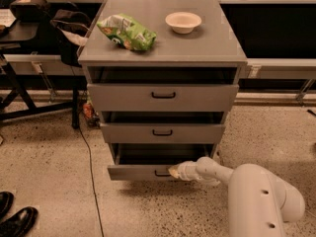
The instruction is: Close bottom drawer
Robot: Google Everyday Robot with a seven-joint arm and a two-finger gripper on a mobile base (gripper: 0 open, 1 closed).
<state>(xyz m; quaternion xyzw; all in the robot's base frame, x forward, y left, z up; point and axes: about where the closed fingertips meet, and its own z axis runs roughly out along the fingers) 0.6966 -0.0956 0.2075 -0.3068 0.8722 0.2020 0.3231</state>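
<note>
1. Bottom drawer [136, 172]: lowest of three in the grey cabinet [222, 48], at 6 o'clock of the middle drawer [197, 133]. Pulled part way out, with a dark hollow showing behind the flat front. Long axis of the front from 9 to 3 o'clock.
2. Handle [161, 174]: small dark bar near the middle of that front.
3. Gripper [174, 171]: tip against or just short of the drawer front, at 3 o'clock of the handle, nothing seen held. Wide or narrow: cannot tell.
4. Arm [256, 196]: white, reaching in from 4 o'clock; the only one on the rig.
5. Governing relation: front lying at 12 o'clock of the tip, square across the likely push. Closing judged to call for a straight shove toward 12 o'clock; contact right of centre may skew the drawer.
6. Middle drawer and top drawer [197, 98]: both also standing slightly out.
7. Cabinet top: green snack bag [127, 32] at 10 o'clock, pale bowl [183, 21] at 12 o'clock, apart.
8. Floor: dark cable [89, 172] at 9 o'clock of the cabinet; black shoes [15, 218] at 8 o'clock.
</note>
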